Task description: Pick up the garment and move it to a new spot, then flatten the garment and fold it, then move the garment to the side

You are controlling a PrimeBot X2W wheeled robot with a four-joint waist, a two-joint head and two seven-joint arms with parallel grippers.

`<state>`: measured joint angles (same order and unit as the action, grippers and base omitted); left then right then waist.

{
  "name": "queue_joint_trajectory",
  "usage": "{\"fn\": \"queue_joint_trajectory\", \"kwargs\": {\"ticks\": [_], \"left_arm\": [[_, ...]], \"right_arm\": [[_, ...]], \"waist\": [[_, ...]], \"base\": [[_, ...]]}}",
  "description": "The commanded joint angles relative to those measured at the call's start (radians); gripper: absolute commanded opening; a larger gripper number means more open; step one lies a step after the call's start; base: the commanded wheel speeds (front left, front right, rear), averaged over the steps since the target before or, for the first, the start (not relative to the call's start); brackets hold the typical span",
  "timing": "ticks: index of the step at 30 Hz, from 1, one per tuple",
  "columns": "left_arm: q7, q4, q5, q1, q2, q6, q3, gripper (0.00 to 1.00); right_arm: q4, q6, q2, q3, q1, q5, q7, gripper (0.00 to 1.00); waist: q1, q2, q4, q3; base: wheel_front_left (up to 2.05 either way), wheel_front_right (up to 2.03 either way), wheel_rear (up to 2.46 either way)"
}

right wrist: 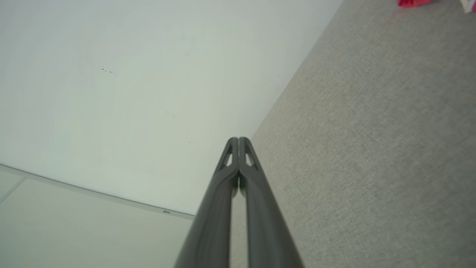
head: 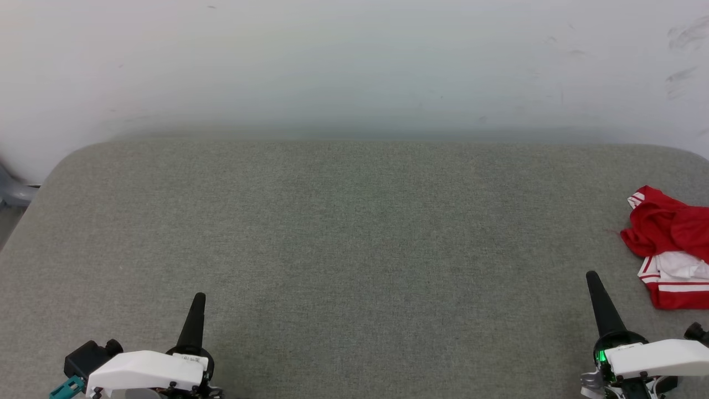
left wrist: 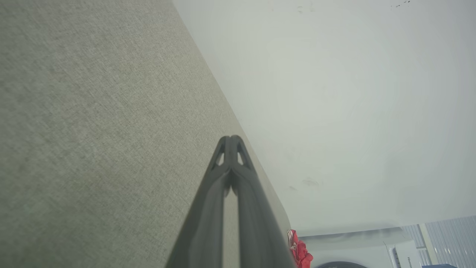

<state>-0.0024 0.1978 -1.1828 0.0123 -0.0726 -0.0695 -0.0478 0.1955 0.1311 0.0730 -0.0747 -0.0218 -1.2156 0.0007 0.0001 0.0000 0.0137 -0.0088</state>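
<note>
A: Where's the garment?
B: Crumpled at the right edge of the grey surface, near the right gripper.
A: And the left gripper?
B: Pressed together, empty, well apart from it. The right one's pressed together and empty too.

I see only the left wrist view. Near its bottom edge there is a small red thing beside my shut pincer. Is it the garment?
Observer: Yes. In the head view the garment lies crumpled at the far right of the grey surface.
Operator: Does the other arm hold it?
Observer: No. The right pincer is shut, empty, and apart from it.
Operator: Is it all red?
Observer: No, its near part is white with red-white striped trim.
</note>
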Motion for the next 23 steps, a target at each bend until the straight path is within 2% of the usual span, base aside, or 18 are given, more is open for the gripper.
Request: {"fn": "queue_joint_trajectory", "kwargs": {"ticks": [1,23], "left_arm": [[0.005,-0.004,-0.019,0.025,0.001,-0.006,-0.007,0.0],[0.056,0.022,-0.225,0.064,0.007,-0.035,-0.031,0.0]], "right_arm": [[-0.003,0.0,-0.002,-0.003,-0.022,-0.019,0.004,0.0],[0.022,0.0,-0.008,-0.014,-0.057,-0.211,0.052,0.0]], "waist": [[-0.0001,0.0,0.0,0.0],[-0.0001,0.0,-0.006,0.005]], "base": [[0.0,0.0,0.0],[0.0,0.0,0.0]]}}
